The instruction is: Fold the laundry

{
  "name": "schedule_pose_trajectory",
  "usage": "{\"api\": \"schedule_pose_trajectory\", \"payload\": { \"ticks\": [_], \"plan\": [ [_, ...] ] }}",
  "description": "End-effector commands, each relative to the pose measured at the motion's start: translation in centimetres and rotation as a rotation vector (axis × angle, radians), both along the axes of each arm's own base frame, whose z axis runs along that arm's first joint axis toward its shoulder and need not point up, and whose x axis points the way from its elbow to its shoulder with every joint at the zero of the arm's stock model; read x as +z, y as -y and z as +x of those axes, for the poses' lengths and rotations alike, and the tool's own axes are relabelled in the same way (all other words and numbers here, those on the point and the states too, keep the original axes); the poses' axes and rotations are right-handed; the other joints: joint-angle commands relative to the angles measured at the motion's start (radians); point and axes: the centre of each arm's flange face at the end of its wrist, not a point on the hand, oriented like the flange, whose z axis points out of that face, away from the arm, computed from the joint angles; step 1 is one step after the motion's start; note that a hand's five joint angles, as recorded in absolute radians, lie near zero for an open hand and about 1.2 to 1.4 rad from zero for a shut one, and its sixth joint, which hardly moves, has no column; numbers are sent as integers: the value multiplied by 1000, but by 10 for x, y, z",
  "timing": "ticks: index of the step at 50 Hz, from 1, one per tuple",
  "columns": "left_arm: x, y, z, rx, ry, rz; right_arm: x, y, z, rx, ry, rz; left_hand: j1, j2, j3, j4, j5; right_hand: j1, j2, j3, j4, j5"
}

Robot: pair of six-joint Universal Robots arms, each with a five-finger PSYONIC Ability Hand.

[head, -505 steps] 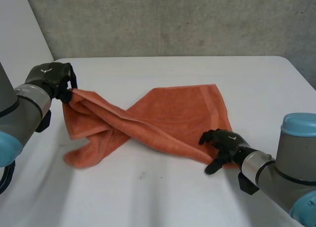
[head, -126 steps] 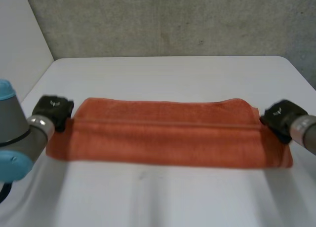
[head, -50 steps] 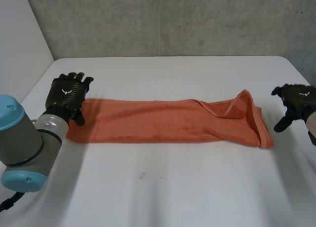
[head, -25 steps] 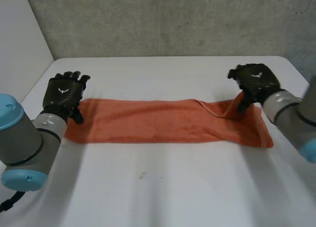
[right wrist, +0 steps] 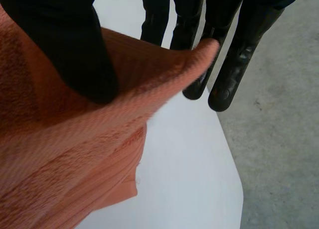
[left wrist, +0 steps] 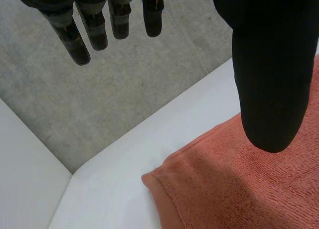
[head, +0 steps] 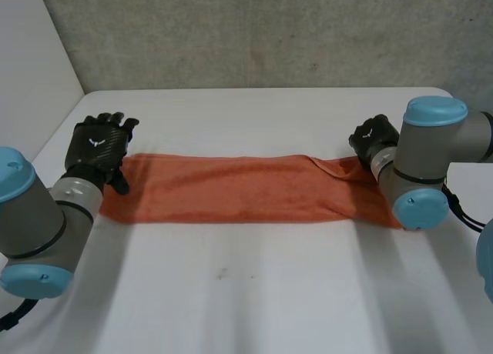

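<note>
A long orange terry-cloth towel [head: 231, 188], folded into a narrow strip, lay flat across the middle of the white counter [head: 254, 292], running from one side to the other. The robot's black left hand [head: 98, 148] hovered at the towel's left end with its fingers straight and spread, holding nothing; in the left wrist view the towel's folded corner lay just below the thumb. The black right hand [head: 372, 141] was at the towel's right end, where a loose corner stood up from the strip; in the right wrist view that raised corner ran between the thumb and the straight fingers and appeared pinched there. The towel looked soft, light and limp, likely to sag and drag rather than keep its shape. The corners at either short end seemed the best places to take hold, so that one end could be carried over onto the other.
</note>
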Motion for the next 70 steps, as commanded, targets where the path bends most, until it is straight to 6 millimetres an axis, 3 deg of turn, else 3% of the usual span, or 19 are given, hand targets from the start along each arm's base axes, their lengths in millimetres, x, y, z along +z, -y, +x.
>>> {"api": "schedule_pose_trajectory", "payload": {
  "ticks": [1, 5, 7, 10, 12, 16, 18, 31, 44, 46, 47, 48, 49, 50, 51, 58, 60, 64, 70],
  "plan": [
    [1, 3, 4, 12, -1, -3, 8, -5, -2, 8, -3, 23, 2, 19, 16, 16, -23, 626, 493, 489, 495, 528],
    [1, 4, 4, 12, -2, -4, 38, -14, -1, 9, 50, -14, 20, 37, 33, 34, -5, 626, 493, 489, 495, 528],
    [1, 5, 3, 10, -3, -5, 73, -29, -4, 21, 136, -56, 23, 40, 36, 37, -3, 626, 493, 489, 495, 528],
    [2, 7, 3, 10, -6, -12, 92, -38, -4, 48, 191, -79, 26, 43, 39, 40, 0, 626, 493, 489, 495, 528],
    [5, 12, 2, 12, -18, -25, 122, -61, -4, 129, 286, -118, 32, 49, 45, 46, 6, 626, 493, 489, 495, 528],
    [10, 19, -1, 7, -58, -37, 143, -84, -8, 197, 349, -139, 32, 49, 45, 46, 6, 626, 493, 489, 495, 528],
    [12, 22, -2, 4, -88, -38, 174, -112, -13, 254, 399, -200, 32, 49, 45, 46, 6, 626, 493, 489, 495, 528],
    [7, 42, -31, -168, -177, -2, 232, -185, -25, 434, 464, -376, 32, 49, 45, 46, 6, 626, 493, 489, 495, 528],
    [-36, 30, -57, -343, -155, 189, 258, -208, -29, 492, 490, -453, 134, 151, 147, 148, 109, 626, 493, 489, 495, 528],
    [-40, 29, -58, -348, -152, 206, 259, -208, -30, 487, 490, -458, 293, 310, 307, 307, 268, 626, 493, 489, 495, 528],
    [-42, 30, -58, -348, -152, 209, 259, -207, -30, 484, 490, -458, 586, 603, 600, 600, 561, 626, 493, 489, 495, 528],
    [-42, 30, -58, -348, -152, 209, 258, -206, -31, 479, 489, -458, 589, 606, 603, 603, 564, 626, 493, 489, 495, 528],
    [-45, 31, -58, -343, -153, 211, 258, -206, -31, 479, 489, -458, 993, 1010, 1007, 1007, 968, 626, 493, 489, 495, 528],
    [-45, 34, -58, -336, -153, 199, 257, -203, -33, 465, 485, -459, 1212, 1229, 1226, 1226, 1187, 626, 493, 489, 495, 528],
    [-45, 34, -58, -336, -153, 199, 257, -203, -33, 465, 485, -459, 1214, 1231, 1228, 1228, 1189, 626, 493, 489, 495, 528],
    [-31, 55, -45, -206, -179, 106, 252, -176, -55, 353, 464, -458, 1214, 1231, 1228, 1228, 1189, 626, 493, 489, 495, 528],
    [-12, 59, -31, -145, -210, 69, 248, -169, -61, 324, 459, -452, 1214, 1231, 1228, 1228, 1189, 626, 493, 489, 495, 528],
    [3, 59, -19, -118, -232, 31, 235, -157, -66, 298, 482, -395, 1214, 1231, 1228, 1228, 1189, 626, 493, 489, 495, 528],
    [21, 51, -11, -102, -239, -20, 236, -153, -67, 290, 514, -385, 1214, 1231, 1228, 1228, 1189, 626, 493, 489, 495, 528]
  ]
}}
